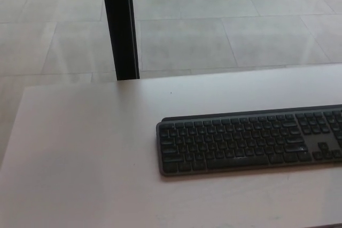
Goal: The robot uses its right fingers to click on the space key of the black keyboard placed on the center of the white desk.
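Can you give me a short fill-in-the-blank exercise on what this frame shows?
1. The keyboard lies on the white ____.
2. The keyboard's ____ end runs past the picture's edge.
3. Behind the desk, a black ____ stands on the tiled floor.
4. The number of robot hands in view is ____.

Missing words: desk; right; post; zero
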